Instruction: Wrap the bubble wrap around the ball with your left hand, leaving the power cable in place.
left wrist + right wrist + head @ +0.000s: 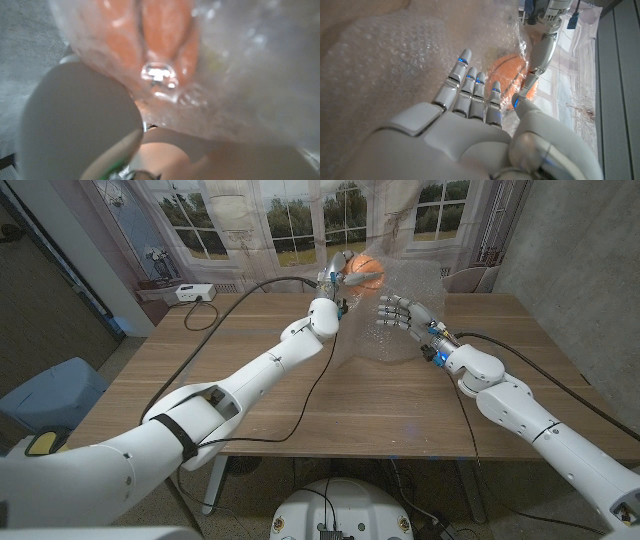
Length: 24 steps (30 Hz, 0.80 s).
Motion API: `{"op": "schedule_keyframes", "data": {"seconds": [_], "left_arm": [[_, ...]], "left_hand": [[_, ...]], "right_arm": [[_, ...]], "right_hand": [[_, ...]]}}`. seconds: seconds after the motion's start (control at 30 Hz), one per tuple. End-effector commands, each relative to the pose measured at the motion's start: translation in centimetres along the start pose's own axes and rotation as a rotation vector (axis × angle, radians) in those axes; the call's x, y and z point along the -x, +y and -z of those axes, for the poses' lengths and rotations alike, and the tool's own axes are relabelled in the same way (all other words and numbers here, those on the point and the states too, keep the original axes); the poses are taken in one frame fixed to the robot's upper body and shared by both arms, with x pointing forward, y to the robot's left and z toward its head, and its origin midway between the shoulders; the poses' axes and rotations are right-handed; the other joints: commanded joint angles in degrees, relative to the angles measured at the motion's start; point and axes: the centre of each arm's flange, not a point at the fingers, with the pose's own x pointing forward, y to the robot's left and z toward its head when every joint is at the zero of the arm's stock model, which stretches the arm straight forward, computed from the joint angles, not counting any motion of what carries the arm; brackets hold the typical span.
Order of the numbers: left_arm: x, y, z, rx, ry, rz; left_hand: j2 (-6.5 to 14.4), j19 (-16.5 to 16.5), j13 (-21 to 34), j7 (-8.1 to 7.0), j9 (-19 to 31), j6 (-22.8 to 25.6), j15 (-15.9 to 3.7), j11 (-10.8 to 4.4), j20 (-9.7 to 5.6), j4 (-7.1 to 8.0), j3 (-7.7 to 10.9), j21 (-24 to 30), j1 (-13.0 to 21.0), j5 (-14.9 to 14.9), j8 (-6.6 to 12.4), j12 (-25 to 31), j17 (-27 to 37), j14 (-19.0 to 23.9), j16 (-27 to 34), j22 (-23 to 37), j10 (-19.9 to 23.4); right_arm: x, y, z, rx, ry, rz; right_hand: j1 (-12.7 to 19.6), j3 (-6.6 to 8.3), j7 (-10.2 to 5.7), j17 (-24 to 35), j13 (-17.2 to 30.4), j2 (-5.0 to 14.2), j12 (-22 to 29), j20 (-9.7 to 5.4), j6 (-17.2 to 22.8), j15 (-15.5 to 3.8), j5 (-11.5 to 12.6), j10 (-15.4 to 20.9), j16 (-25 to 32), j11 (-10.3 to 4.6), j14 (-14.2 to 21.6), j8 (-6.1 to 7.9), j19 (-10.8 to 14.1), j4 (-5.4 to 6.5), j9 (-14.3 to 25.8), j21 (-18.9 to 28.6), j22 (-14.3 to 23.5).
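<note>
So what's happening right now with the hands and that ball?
Left hand gripping bubble wrap against ball. Right hand open, fingers spread beside the wrap. The wrap is in the way.

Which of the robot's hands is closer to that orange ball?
The left hand is nearer: it is right at the orange ball, gripping the bubble wrap over it. The right hand is open, nearer the robot, apart from the ball.

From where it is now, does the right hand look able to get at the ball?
Probably, but only through the wrap. The right hand is open beside the ball, with the bubble wrap between them, and the left hand already on the ball's other side.
</note>
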Motion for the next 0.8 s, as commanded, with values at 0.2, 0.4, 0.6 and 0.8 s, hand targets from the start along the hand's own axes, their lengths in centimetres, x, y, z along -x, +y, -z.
{"op": "schedule_keyframes", "data": {"seconds": [0.2, 0.4, 0.6, 0.8], "left_arm": [[0.2, 1.5, -0.4, 0.209, -0.008, 0.381], [-0.2, 2.2, 0.3, 0.111, 0.026, 0.536], [-0.6, 2.7, 0.3, 0.029, 0.016, 0.663], [-0.8, 3.1, 0.5, 0.022, 0.025, 0.730]], "left_hand": [[19.24, 2.53, 3.27, 5.59, 0.12, 9.03, -21.81, -7.18, -12.37, -4.12, 5.29, 0.79, 19.03, 0.34, -0.13, -0.04, -0.71, 24.27, -0.93, -0.14, 8.26], [19.27, 2.00, 3.44, 4.93, 0.15, 8.86, -21.82, -7.71, -12.33, -3.97, 5.33, 1.29, 18.76, 0.37, -0.31, -0.41, -1.23, 24.24, -1.62, -0.30, 8.17], [19.35, 1.56, 3.60, 4.78, 0.16, 8.73, -21.81, -7.93, -12.33, -3.83, 5.34, 1.70, 18.51, 0.32, -0.44, -0.69, -1.22, 24.31, -1.87, -0.38, 8.03], [19.42, 1.09, 3.87, 4.60, 0.34, 8.46, -21.82, -8.01, -12.31, -3.74, 5.36, 2.07, 18.29, 0.25, -0.52, -0.84, -1.17, 24.21, -2.11, -0.42, 8.06]], "right_arm": [[-0.8, -0.6, 2.0, -0.063, 0.179, -0.038], [-0.5, -1.2, 2.7, -0.114, 0.143, -0.026], [-0.5, -1.5, 3.1, -0.137, 0.094, 0.005], [-0.5, -1.9, 4.3, -0.219, -0.027, 0.055]], "right_hand": [[-1.45, -0.69, -0.02, -0.02, 0.11, 0.53, -1.26, 1.04, -2.96, 0.94, 0.17, -2.85, -2.20, 0.16, -3.24, -0.64, -3.08, 0.42, 0.05, -1.96, 0.09], [-0.30, -0.36, -1.02, 0.11, 0.15, 1.62, -1.86, 0.87, -6.49, 0.72, 0.46, -6.02, -3.19, -0.76, -5.25, -0.97, -5.32, -1.01, 0.00, -3.30, 0.13], [0.92, 0.03, -2.14, 0.28, 0.19, 2.53, -2.08, 0.38, -10.31, 0.23, 0.75, -8.88, -3.67, -1.45, -6.61, -1.15, -6.52, -2.28, -0.03, -4.14, 0.15], [1.34, -0.24, -3.36, 0.58, 0.24, 2.57, -2.05, 0.69, -14.09, 0.17, 0.78, -11.87, -4.19, -2.38, -8.78, -1.04, -9.98, -2.96, -0.05, -5.86, 0.20]]}}
